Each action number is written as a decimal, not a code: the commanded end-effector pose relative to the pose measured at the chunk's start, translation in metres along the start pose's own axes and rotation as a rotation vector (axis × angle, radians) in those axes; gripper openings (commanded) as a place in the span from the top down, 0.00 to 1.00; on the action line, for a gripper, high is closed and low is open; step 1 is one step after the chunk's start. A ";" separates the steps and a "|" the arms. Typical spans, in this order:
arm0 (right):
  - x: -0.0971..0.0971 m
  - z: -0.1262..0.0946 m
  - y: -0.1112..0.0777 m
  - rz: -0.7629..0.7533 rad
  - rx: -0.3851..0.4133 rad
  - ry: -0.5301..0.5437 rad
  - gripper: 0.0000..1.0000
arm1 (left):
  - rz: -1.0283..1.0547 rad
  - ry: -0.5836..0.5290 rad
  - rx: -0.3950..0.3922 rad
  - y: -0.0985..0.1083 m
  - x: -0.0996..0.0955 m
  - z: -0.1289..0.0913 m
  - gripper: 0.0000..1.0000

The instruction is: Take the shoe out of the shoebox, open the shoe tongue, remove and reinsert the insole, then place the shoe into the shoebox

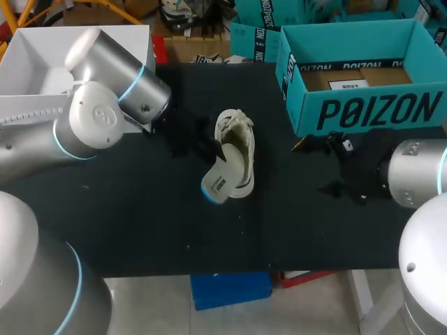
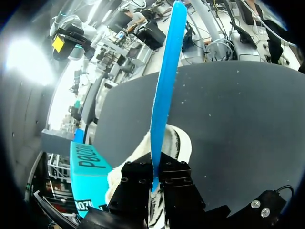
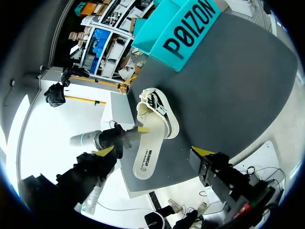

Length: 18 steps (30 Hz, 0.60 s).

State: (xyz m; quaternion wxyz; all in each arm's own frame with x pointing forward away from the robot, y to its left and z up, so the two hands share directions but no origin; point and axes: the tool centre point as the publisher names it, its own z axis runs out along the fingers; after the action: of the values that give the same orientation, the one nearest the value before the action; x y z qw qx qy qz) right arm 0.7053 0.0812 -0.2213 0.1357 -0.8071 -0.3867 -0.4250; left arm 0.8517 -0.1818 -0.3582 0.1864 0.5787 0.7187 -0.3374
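Observation:
A cream shoe (image 1: pixel 237 139) stands upright in the middle of the black table (image 1: pixel 140 209). Its insole (image 1: pixel 222 178), white on top and blue underneath, sticks halfway out of the shoe's opening. My left gripper (image 1: pixel 209 150) is shut on the insole's edge; in the left wrist view the blue insole (image 2: pixel 167 90) rises edge-on from between the fingers (image 2: pixel 138 181), with the shoe (image 2: pixel 178 143) just beneath. My right gripper (image 3: pixel 152 151) stands open, apart from the shoe (image 3: pixel 155 109) and insole (image 3: pixel 147 155), to the shoe's right (image 1: pixel 314 167). The teal shoebox (image 1: pixel 377 112) stands open at the back right.
A white open box (image 1: pixel 42 56) sits at the back left behind my left arm. The teal shoebox (image 3: pixel 186 28) lies beyond my right gripper. Bare black table stretches in front of the shoe toward the front edge.

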 end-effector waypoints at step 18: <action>-0.006 0.001 -0.007 0.015 -0.155 0.012 0.00 | 0.081 0.092 -0.046 0.017 -0.016 0.014 1.00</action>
State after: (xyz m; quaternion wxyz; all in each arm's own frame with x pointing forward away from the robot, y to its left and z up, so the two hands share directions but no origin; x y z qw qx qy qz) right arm 0.7053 0.0813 -0.2213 0.1357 -0.8071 -0.3867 -0.4250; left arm 0.8675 -0.1966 -0.3594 0.1829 0.6169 0.7094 -0.2875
